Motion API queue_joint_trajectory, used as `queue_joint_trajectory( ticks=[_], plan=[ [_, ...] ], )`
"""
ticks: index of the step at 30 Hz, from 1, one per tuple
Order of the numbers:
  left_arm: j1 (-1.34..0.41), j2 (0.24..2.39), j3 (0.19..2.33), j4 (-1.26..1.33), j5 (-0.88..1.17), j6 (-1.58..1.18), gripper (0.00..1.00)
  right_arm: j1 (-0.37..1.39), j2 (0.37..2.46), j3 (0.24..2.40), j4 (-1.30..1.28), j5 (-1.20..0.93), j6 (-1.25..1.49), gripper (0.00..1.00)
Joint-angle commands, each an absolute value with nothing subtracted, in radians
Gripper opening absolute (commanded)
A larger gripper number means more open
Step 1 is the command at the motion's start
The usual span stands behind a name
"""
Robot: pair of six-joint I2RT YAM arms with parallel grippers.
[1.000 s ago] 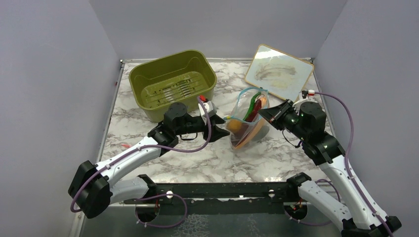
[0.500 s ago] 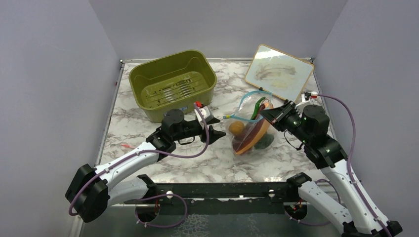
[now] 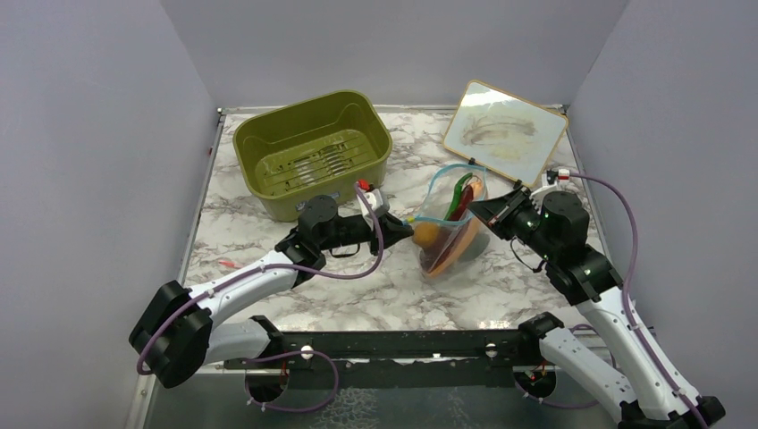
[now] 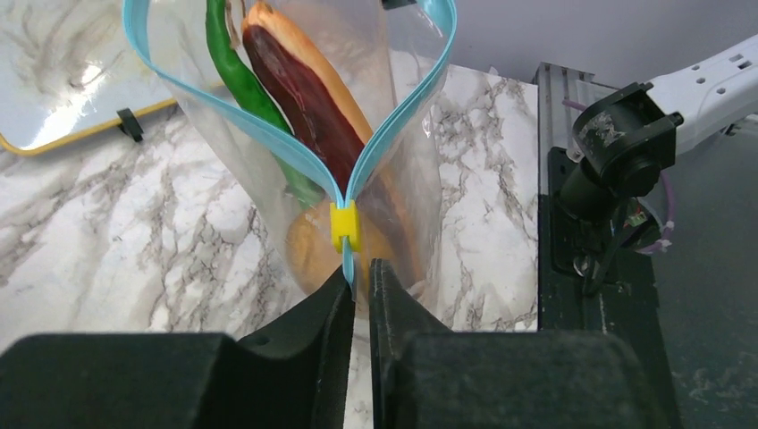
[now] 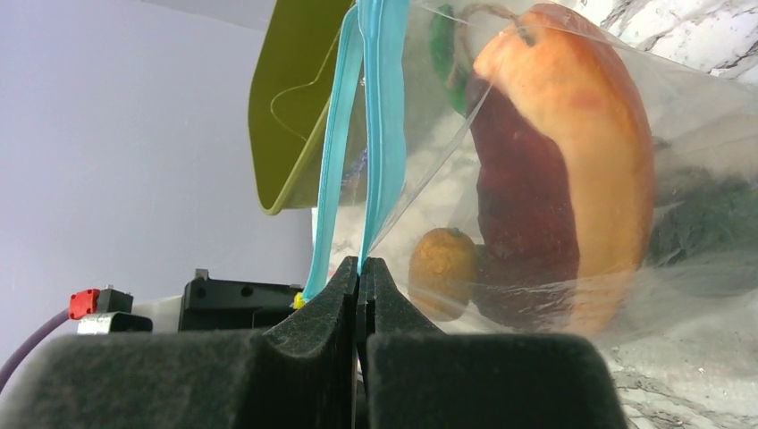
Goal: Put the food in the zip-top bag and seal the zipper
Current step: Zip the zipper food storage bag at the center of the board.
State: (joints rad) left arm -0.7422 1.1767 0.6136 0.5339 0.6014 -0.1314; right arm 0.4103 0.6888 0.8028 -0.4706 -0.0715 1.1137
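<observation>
Light blue zipper strip (image 5: pixel 380 134) of clear plastic bag (image 3: pixel 447 241), pinched endwise by both jaws, is best held taut for sealing.

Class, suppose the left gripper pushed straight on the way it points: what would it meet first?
Likely the yellow slider on the zipper it pinches, just ahead of the left gripper; beyond that, the round orange fruit.
</observation>
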Motion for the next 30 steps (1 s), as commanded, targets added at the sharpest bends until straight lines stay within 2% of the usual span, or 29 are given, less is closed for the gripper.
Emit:
queue_joint_trajectory(
  ticks=[1, 2, 8, 13, 14, 20, 24, 30],
  plan=[
    [-0.749, 1.167, 0.624, 0.636, 0.640, -0.159, 0.04, 0.410, 0.680, 0.798, -0.389, -0.105, 1.113, 0.01],
    [-0.749, 1.160, 0.615, 0.645, 0.638, -0.153, 0.00, 0.410, 0.684, 0.794, -0.388, -0.116, 1.105, 0.01],
    [-0.749, 1.115, 0.569, 0.668, 0.664, -0.120, 0.00, 0.410, 0.695, 0.805, -0.444, -0.143, 1.043, 0.10],
    [-0.749, 1.099, 0.562, 0.669, 0.688, -0.090, 0.00, 0.410, 0.690, 0.855, -0.497, -0.153, 0.858, 0.36],
    [-0.749, 1.095, 0.559, 0.668, 0.692, -0.081, 0.00, 0.410, 0.692, 0.872, -0.511, -0.158, 0.808, 0.38],
    [-0.748, 1.087, 0.552, 0.666, 0.743, -0.040, 0.00, 0.410, 0.721, 0.944, -0.549, -0.329, 0.415, 0.43],
    [-0.748, 1.073, 0.546, 0.652, 0.749, -0.010, 0.00, 0.410, 0.701, 0.986, -0.584, -0.354, 0.264, 0.46],
    [-0.747, 1.077, 0.565, 0.610, 0.786, 0.021, 0.00, 0.410, 0.677, 0.981, -0.462, -0.655, -0.004, 0.47]
  ],
)
